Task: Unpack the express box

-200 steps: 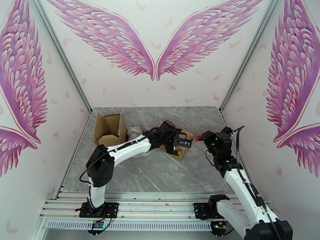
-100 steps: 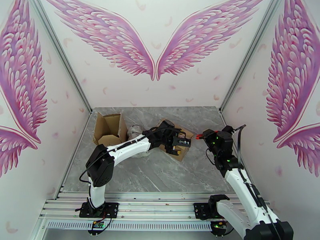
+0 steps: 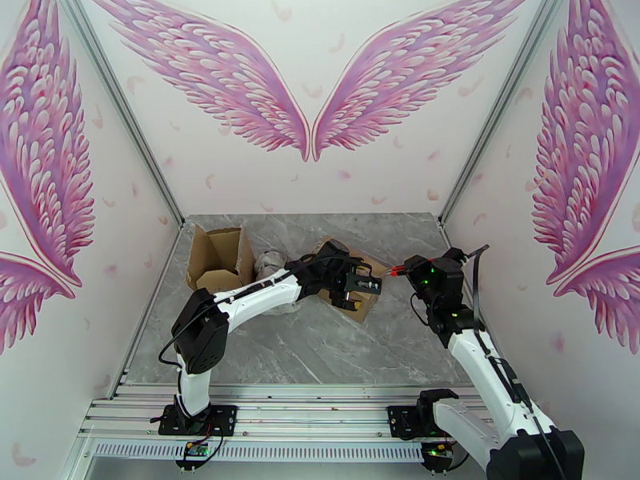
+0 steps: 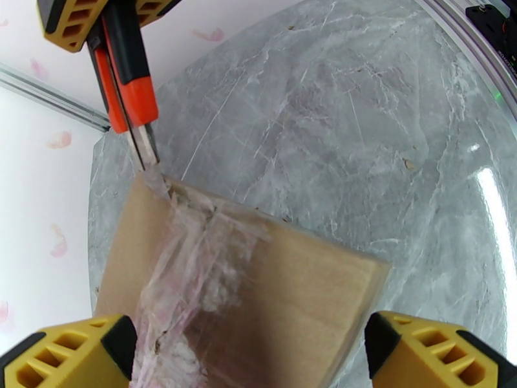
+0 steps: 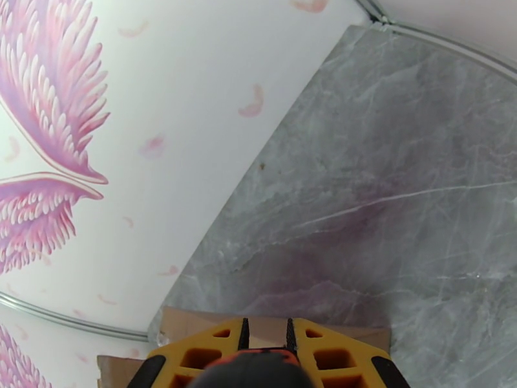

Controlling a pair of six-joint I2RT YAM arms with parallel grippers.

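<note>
The left claw (image 4: 252,357) is spread wide, its yellow fingers (image 4: 71,350) hanging over the two near corners of the express box (image 4: 271,286) without touching it. The right claw (image 4: 97,11) is pinched on an orange-and-black cutter (image 4: 126,79), and the thin blade reaches down to the box's far corner, right where a strip of wrinkled clear tape (image 4: 187,253) begins. The tape runs along the box's closed top.

From above, the left claw (image 3: 358,288) covers much of the express box (image 3: 364,310), which lies flat near the middle of the grey marble tabletop (image 3: 320,346). The right claw (image 3: 410,270) sits just beside its right edge. Well to the left stands an open carton (image 3: 216,258), with a crumpled white wrapping (image 3: 272,262) between it and the left arm.
</note>
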